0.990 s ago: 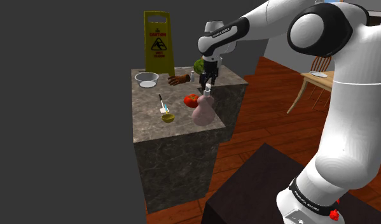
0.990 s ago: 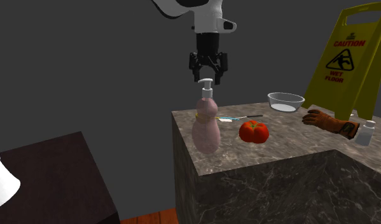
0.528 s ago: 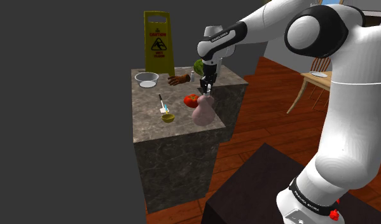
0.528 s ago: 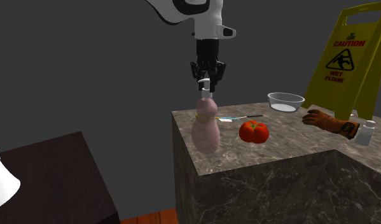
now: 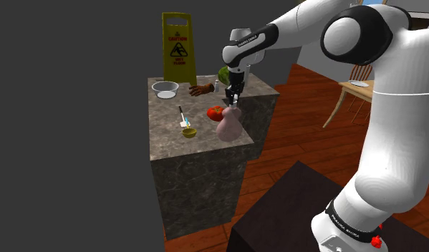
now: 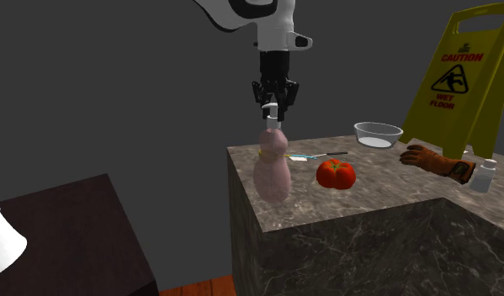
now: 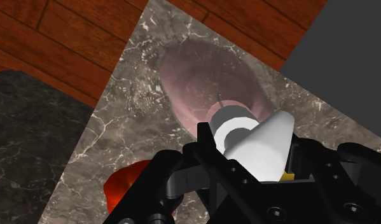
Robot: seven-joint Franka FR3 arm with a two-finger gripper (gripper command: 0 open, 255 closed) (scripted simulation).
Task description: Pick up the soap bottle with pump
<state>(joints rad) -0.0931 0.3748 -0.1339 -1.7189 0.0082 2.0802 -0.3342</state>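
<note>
As the jaws stand: clamped on the white pump head (image 7: 262, 143) of the soap bottle (image 6: 273, 172), with the gripper (image 6: 273, 108) pointing straight down, upper middle of the second exterior view.
Hold: high and narrow, on the pump alone; the fingers do not touch the pink body below.
Bottle's place: upright, just right of centre in that view, at the left corner of the marble counter (image 6: 368, 210), its base apparently on the stone.
Lift: best taken straight up and slowly with the wrist level, since a wide body under so small a hold could swing or slip.
Neighbours: tomato (image 6: 336, 173) just right of the bottle; bowl (image 6: 378, 133), glove (image 6: 435, 160) and yellow sign (image 6: 460, 76) farther right, well apart.
Check: the base should clear the stone with the bottle vertical; if the pump slides, a lower grip on the neck looks safer.
</note>
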